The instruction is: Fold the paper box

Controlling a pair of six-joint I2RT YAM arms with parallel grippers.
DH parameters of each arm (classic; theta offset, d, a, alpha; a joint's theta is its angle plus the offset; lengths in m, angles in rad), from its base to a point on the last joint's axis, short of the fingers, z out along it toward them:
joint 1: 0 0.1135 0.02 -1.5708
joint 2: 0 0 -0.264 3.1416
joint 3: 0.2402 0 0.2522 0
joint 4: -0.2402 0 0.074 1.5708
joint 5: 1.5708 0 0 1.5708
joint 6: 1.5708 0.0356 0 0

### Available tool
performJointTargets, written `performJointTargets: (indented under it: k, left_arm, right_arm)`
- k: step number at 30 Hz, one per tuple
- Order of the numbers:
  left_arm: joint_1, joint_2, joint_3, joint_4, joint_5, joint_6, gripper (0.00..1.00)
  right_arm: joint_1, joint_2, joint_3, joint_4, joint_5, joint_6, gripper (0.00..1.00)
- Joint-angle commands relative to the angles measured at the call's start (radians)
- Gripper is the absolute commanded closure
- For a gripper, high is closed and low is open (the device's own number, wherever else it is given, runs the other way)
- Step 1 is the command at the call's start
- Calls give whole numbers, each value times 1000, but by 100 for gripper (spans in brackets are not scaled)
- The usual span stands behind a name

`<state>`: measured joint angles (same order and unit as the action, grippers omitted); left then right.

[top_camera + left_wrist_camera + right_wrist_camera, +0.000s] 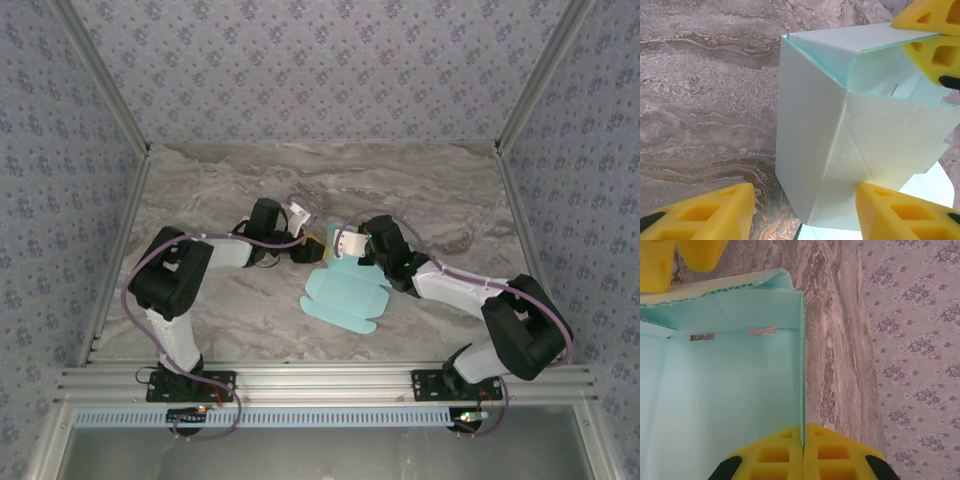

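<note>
Surrounding the paper box (345,295): marble table (250,190), patterned walls (320,60).

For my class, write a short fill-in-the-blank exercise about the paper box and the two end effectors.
The paper box is light ____ in colour. The right end effector pinches a raised wall of it, while the left end effector has its jaws ____. The box sits on a ____-patterned table. The fingers of both are ____.
Missing words: blue; open; marble; yellow.
</note>
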<state>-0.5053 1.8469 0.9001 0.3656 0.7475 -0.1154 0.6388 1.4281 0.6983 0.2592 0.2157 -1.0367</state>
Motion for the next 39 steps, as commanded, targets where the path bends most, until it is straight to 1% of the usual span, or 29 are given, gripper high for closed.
performJointTargets:
  k: [1, 12, 21, 26, 29, 32, 37, 39]
  left_arm:
    - [-10, -55, -15, 23, 50, 42, 44]
    - [-11, -51, 5, -17, 113, 76, 44]
    - [-25, -22, 40, -46, 110, 94, 44]
    - [-24, -37, 30, -54, 96, 99, 45]
    - [-22, -69, -4, -16, 68, 74, 45]
    - [-11, -113, -49, 39, 41, 35, 42]
    - [11, -186, -104, 71, -7, 5, 35]
    - [26, -211, -133, 104, -24, -14, 34]
  right_arm:
    - [-7, -26, -1, -29, -40, 9, 100]
    - [-25, -28, -6, -37, -70, 1, 100]
    - [-29, -18, -19, -22, -63, -21, 100]
    - [-33, -19, -16, -27, -59, -19, 100]
    - [-34, -18, -13, -26, -58, -11, 100]
    - [-34, -19, -13, -24, -61, -9, 100]
    - [-37, -19, -10, -23, -63, -6, 100]
    - [-36, -19, -8, -23, -65, -3, 100]
